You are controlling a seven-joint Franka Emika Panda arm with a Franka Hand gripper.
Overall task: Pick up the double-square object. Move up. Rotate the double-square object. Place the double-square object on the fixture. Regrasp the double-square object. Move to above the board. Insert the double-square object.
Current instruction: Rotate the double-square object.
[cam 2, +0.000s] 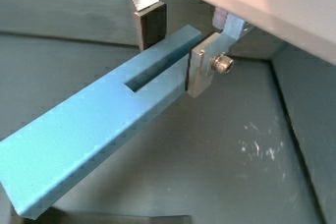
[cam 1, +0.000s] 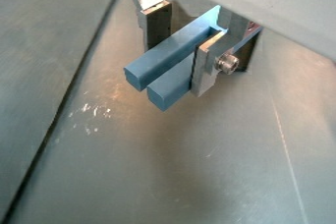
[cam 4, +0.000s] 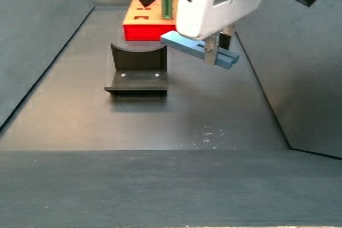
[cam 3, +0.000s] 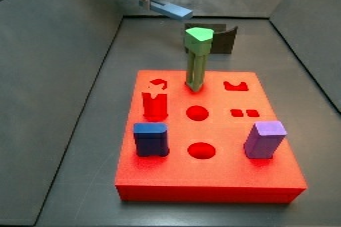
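Double-square object (cam 2: 98, 120) clamped in gripper (cam 4: 214, 47) jaws; both side views show fixture (cam 4: 136, 68) nearby.

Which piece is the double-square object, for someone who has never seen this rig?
Start at the red board, then look past its tall green peg to the gripper raised above the grey floor. The double-square object is the long slate-blue grooved bar clamped in its fingers, unlike the short blocks on the board.

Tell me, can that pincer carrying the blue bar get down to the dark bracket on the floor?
Probably yes. The pincer holds the double-square object in the air, beside and above the fixture. The floor around the fixture looks bare, and the board lies behind it, so nothing seems to block the way.
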